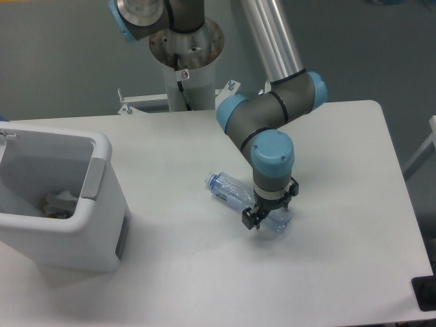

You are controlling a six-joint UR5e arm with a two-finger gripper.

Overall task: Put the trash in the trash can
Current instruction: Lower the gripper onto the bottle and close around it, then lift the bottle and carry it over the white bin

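From my 1 fixed camera I see the crushed clear plastic bottle (235, 192) lying on its side on the smooth white surface (327, 266), its bluish cap end pointing toward the trash can (65, 204), a boxy white plastic bin with a thick rounded rim and a grey side panel standing well apart at the left edge. The black gripper (266, 216), below the arm's round blue-capped wrist, is down over the bottle's far end, its 2 fingers spread. Something crumpled and pale (58, 203) lies inside the bin.
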